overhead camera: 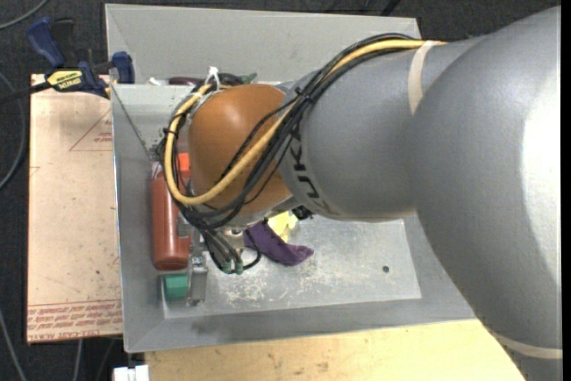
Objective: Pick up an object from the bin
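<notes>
Arm point(428, 129) mostly hides your claw point(205, 259), state can't tell; red-brown tube point(166, 223) lies just view-left, lengthwise along bin wall point(131, 183).

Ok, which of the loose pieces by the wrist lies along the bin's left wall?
The long reddish-brown tube; the small green piece sits just past its lower end, and the purple one lies out mid-floor.

The grey arm point(419, 129) and its orange cover point(236, 134) hide the middle and right of the bin point(268, 36) floor, and the arm is cut off at the right and near edges. A purple thing point(284, 250) and a pale yellow thing point(284, 223) beside it poke out from under the arm, mostly covered. Small bits point(192, 82) behind the cover at the far wall are too hidden to name.
</notes>
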Available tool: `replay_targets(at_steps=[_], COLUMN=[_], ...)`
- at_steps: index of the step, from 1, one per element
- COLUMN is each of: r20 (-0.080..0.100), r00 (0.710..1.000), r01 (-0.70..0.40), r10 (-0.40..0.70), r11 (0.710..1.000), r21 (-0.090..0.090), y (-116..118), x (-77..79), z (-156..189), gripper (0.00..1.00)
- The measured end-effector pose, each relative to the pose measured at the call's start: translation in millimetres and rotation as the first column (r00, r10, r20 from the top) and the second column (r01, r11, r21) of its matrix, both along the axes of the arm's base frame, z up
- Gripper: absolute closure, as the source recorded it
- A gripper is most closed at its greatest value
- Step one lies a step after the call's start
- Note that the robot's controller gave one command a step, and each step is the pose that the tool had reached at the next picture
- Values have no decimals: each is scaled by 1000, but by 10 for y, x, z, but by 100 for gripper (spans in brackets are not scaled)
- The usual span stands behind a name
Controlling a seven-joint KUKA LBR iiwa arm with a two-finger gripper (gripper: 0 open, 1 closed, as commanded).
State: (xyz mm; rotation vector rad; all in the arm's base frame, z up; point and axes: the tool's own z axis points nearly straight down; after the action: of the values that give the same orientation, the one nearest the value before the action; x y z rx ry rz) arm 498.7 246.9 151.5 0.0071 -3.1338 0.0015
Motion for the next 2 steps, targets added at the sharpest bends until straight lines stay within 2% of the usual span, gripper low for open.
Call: replay_targets(at_steps=[1,2], r20=[7,10], r00=[1000,995], r01=[4,-99], r10=[-4,99], r11=[1000,995], r21=[2,4], y=[-11,-77], x=[23,-31], z=[45,-161], gripper=[0,0])
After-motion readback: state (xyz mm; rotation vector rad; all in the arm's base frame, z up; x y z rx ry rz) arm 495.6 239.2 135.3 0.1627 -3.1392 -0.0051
